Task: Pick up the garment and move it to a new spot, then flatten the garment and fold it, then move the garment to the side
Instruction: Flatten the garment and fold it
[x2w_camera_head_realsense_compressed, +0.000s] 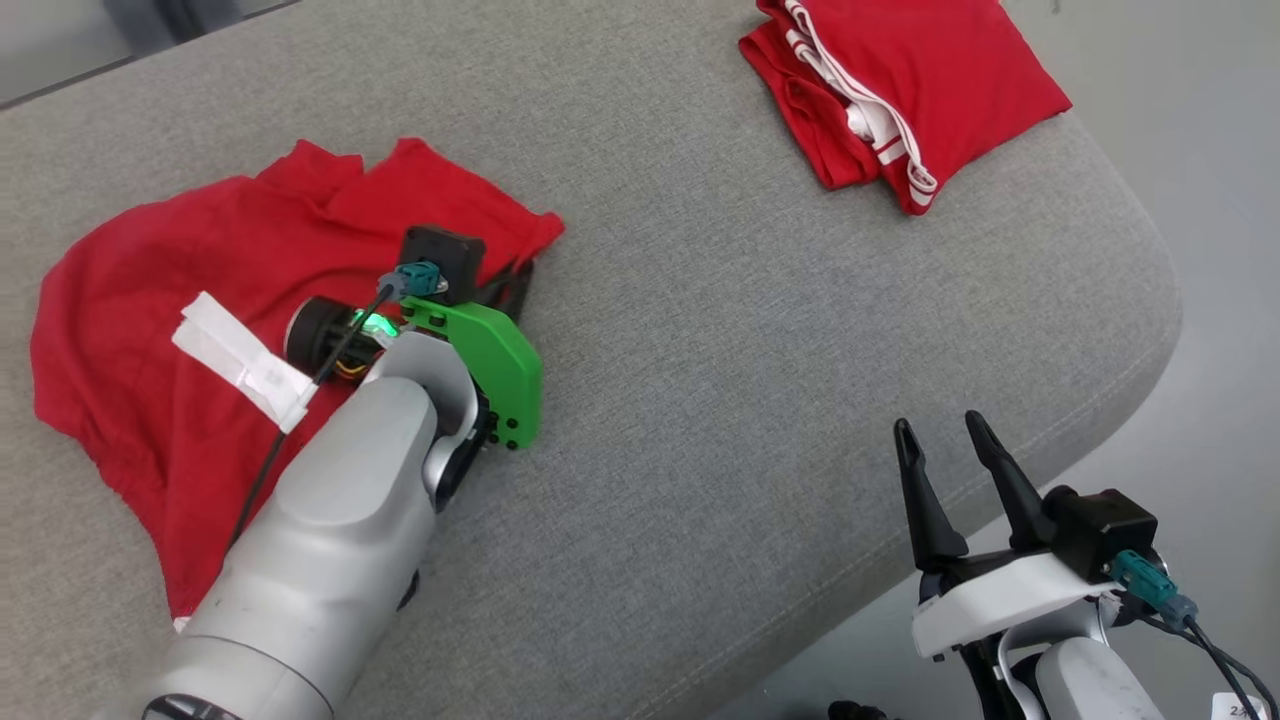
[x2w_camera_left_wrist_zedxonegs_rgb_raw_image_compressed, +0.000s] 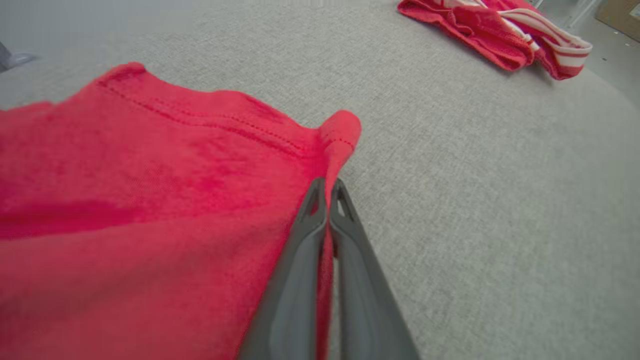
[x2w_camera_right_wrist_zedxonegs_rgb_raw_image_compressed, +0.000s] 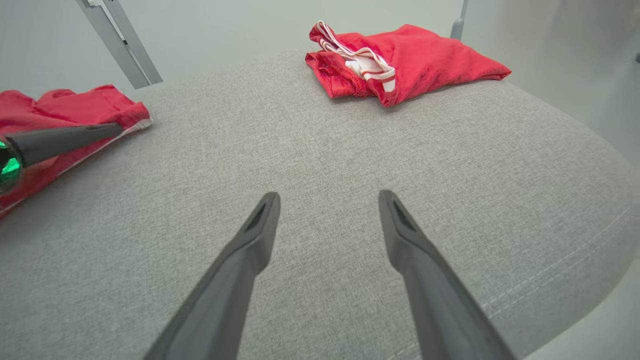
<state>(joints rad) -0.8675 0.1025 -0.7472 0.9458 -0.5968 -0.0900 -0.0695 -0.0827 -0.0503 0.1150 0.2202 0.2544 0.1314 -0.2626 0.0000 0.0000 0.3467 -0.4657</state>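
Your left gripper (x2w_camera_left_wrist_zedxonegs_rgb_raw_image_compressed: 329, 192) pinching red garment (x2w_camera_left_wrist_zedxonegs_rgb_raw_image_compressed: 150, 200) edge, fingers together — right gripper (x2w_camera_head_realsense_compressed: 950, 445) idling near-right, fingers apart.

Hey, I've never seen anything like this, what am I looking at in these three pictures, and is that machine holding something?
This is a two-armed robot working over a grey padded surface. One picture comes from a camera on its head, looking down; the other two come from cameras on its wrists, looking along each arm's two dark fingers. A loose red garment lies spread at the robot's left. A second red garment with white stripes sits folded at the far right. The left end effector is shut on an edge of the loose red garment, near its corner. The right end effector is open, holding nothing, above bare fabric.
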